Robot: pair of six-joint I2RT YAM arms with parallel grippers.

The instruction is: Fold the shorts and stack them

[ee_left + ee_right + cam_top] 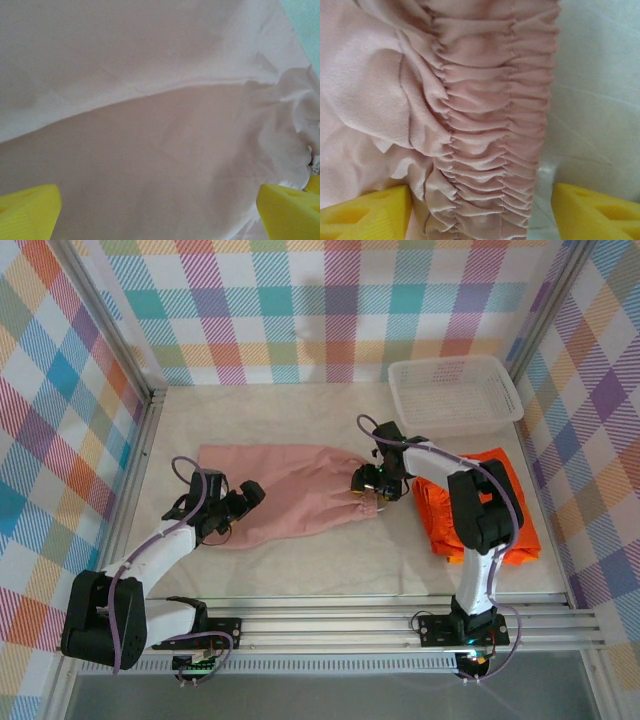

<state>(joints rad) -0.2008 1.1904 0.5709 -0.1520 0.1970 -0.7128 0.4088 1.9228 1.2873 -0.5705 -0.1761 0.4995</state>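
Note:
The dusty pink shorts (285, 495) lie spread flat in the middle of the table, with the gathered waistband (495, 125) at their right end. My left gripper (240, 502) hovers over their left end, open, its yellow fingers (27, 212) wide apart above smooth pink cloth (150, 150). My right gripper (372, 485) is open over the waistband, which runs between its yellow fingers (365, 212). The orange shorts (436, 512) sit folded in a pile at the right, partly hidden under my right arm.
A white mesh basket (455, 390) stands at the back right corner. The table has a pale cloth cover (300, 565), with checked walls on three sides. A metal rail (350, 625) runs along the near edge.

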